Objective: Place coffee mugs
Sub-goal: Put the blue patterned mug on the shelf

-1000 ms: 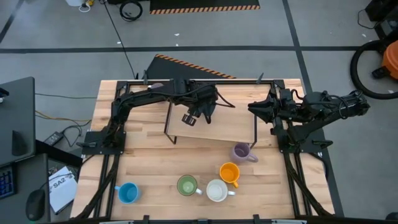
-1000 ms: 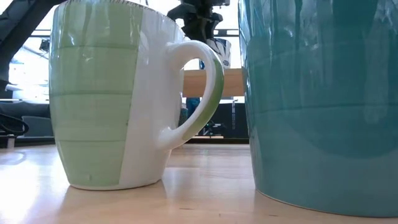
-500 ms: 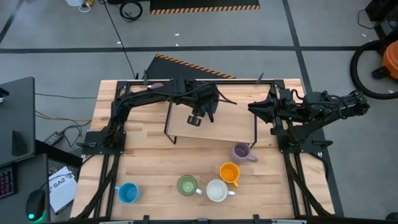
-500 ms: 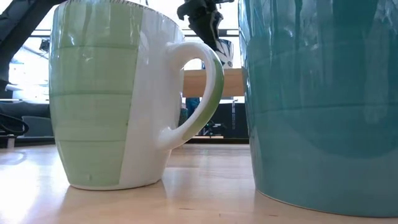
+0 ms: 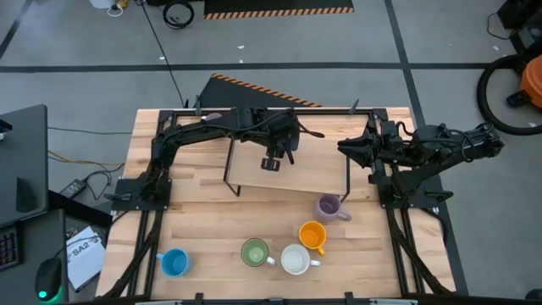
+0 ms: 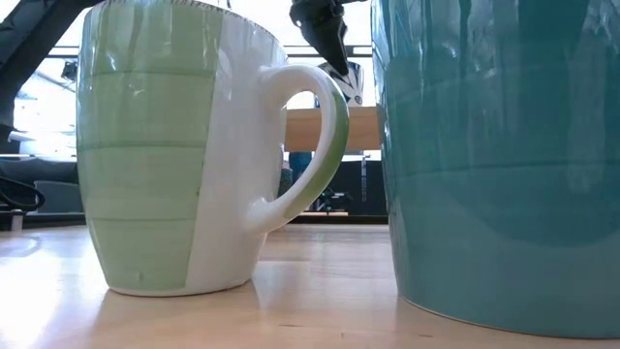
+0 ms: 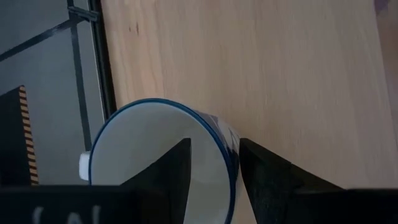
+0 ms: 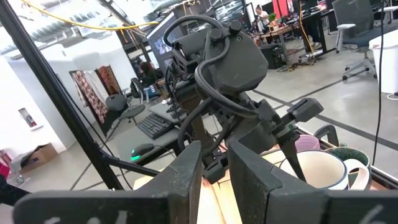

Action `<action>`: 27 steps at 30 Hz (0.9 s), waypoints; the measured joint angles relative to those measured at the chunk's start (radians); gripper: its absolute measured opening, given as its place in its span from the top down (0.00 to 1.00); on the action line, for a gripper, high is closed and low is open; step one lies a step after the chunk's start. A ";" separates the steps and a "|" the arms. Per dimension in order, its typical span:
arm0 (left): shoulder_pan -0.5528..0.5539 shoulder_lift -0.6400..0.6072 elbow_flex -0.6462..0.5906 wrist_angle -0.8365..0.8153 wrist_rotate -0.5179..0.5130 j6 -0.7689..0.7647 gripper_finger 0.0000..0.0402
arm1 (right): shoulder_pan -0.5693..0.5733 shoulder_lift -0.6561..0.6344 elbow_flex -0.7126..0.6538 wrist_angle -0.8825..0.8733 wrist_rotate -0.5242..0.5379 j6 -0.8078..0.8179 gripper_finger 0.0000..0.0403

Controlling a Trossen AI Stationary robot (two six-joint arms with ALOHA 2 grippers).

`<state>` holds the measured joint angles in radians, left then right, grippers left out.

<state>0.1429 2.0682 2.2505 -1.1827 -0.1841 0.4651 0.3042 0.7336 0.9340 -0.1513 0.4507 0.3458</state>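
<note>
My left gripper (image 5: pixel 272 159) hangs over the far part of a raised wooden shelf (image 5: pixel 296 178), open at the rim of a white mug with a blue rim and blue pattern (image 7: pixel 155 155). The low view shows this gripper (image 6: pixel 325 29) down at the rim of the mug on the shelf board (image 6: pixel 334 128). Five mugs stand on their bases on the near half of the table: lavender (image 5: pixel 329 207), orange (image 5: pixel 312 235), white (image 5: pixel 295 259), green (image 5: pixel 254 252) and blue (image 5: pixel 174 263). My right gripper (image 5: pixel 343 146) waits level at the shelf's right end. Its fingers (image 8: pixel 186 180) stand a narrow gap apart with nothing between them. My left gripper is open around the mug's rim wall (image 7: pixel 231 163). One finger (image 7: pixel 171 171) is inside the cup and the other (image 7: pixel 264 174) is outside. The fingers slant down from the table's far-left side. The mug stands on the shelf board, its mouth facing the wrist.
The shelf stands on black wire legs (image 5: pixel 230 174) in the table's middle. In the low view the green mug (image 6: pixel 174 145) and the blue mug (image 6: pixel 499 155) fill the foreground. In the right wrist view the left arm's wrist (image 8: pixel 230 62) is close in front.
My left gripper has rolled at the wrist while staying over the shelf. The gripper is still open.
</note>
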 joint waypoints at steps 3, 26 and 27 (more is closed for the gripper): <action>0.000 0.000 0.000 0.010 0.000 -0.020 0.65 | 0.000 0.000 0.000 0.000 0.000 0.000 0.79; 0.001 0.000 0.000 0.103 -0.002 -0.090 0.65 | 0.000 0.000 0.000 0.022 0.001 0.015 0.79; 0.002 0.000 0.000 0.109 -0.002 -0.090 0.65 | 0.000 0.000 0.000 0.022 0.001 0.015 0.79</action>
<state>0.1448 2.0682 2.2505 -1.0740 -0.1857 0.3752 0.3042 0.7334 0.9340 -0.1295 0.4515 0.3607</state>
